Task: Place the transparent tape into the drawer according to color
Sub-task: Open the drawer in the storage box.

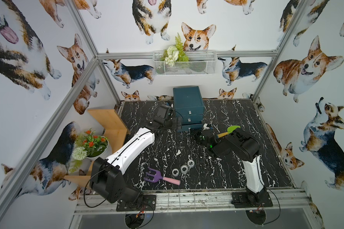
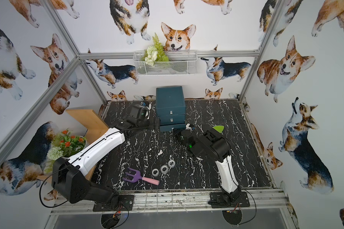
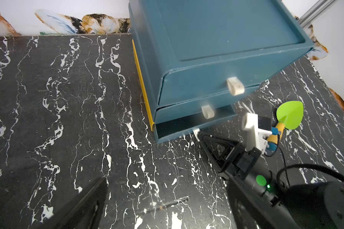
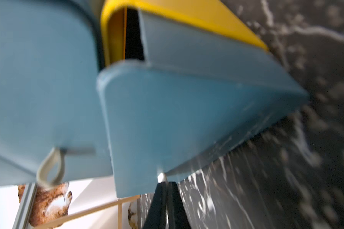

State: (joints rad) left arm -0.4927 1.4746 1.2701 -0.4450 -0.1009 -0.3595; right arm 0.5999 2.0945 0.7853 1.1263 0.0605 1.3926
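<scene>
Three clear grey-white transparent tape rolls [image 1: 184, 169] [image 2: 164, 169] lie in a short row on the black marble table, toward its front, apart from both grippers. A blue cabinet [image 1: 188, 99] with three drawers stands at the back. Its bottom drawer [image 1: 189, 127] [image 3: 187, 126] is pulled out a little, and its inside looks dark. My right gripper [image 4: 165, 184] [image 3: 199, 135] is shut on that drawer's white pull loop [image 4: 161, 176]. My left gripper [image 1: 176, 122] [image 3: 167, 208] hovers open just left of the cabinet, holding nothing.
A purple toy rake [image 1: 153, 175] with a pink handle lies left of the rolls. A green toy shovel [image 1: 231, 129] lies behind the right arm. A wooden shelf [image 1: 109, 123] and a flower pot [image 1: 95, 145] stand off the table's left edge. A thin dark scratch in the table lies below the left gripper.
</scene>
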